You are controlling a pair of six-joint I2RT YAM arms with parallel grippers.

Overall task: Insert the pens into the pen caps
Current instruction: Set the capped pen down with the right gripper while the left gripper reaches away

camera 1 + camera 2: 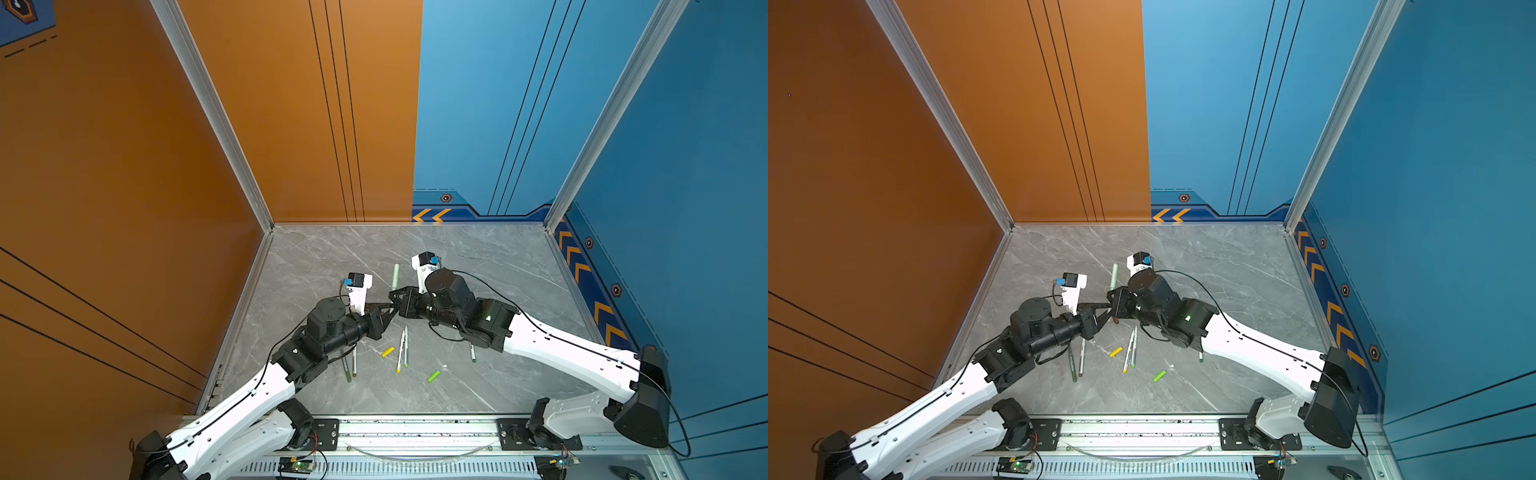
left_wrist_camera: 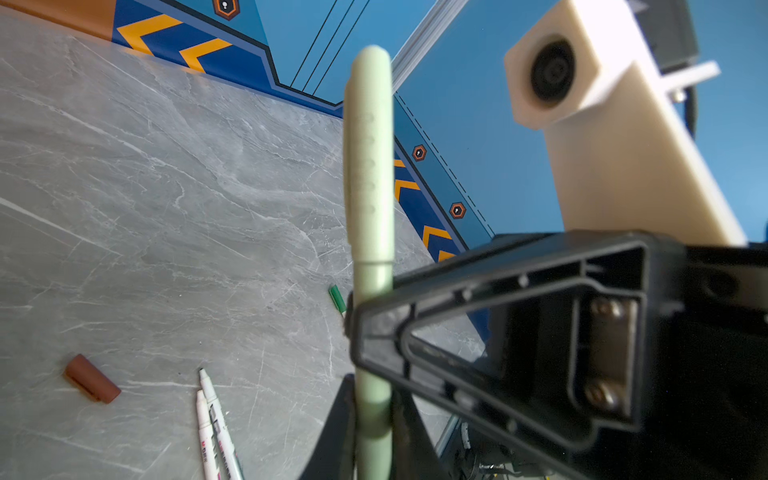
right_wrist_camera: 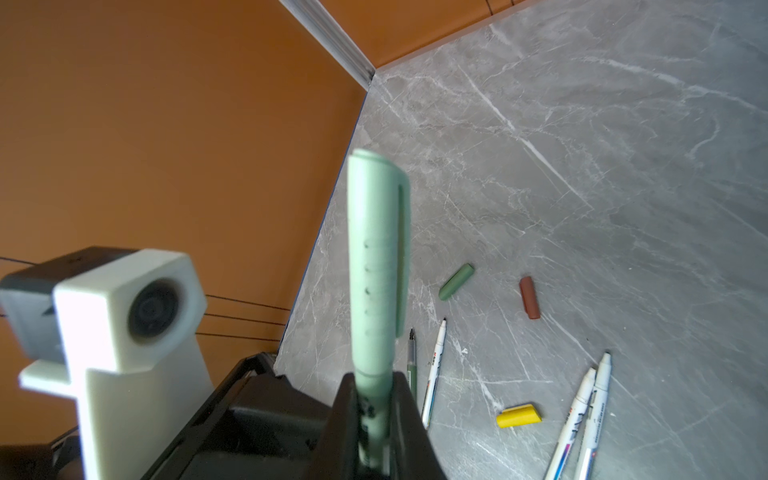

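The pale sage-green plastic pen [image 2: 371,278], with its matching ribbed cap [image 3: 376,249] already on it, hangs in the air above the grey marble-pattern table [image 3: 582,124], between the two arms. The right gripper [image 3: 374,395] is clenched on its barrel below the cap. The left gripper [image 2: 372,411] has a finger on each side of the lower barrel, but I cannot tell if they press it. My worry: if those fingers drag on the barrel when they leave, the pen may turn in the single grip, or a cap not fully seated may loosen. If it is put down carelessly, it may roll into the small brown plastic cap [image 2: 92,378] or the white-barrelled pens [image 2: 212,415]
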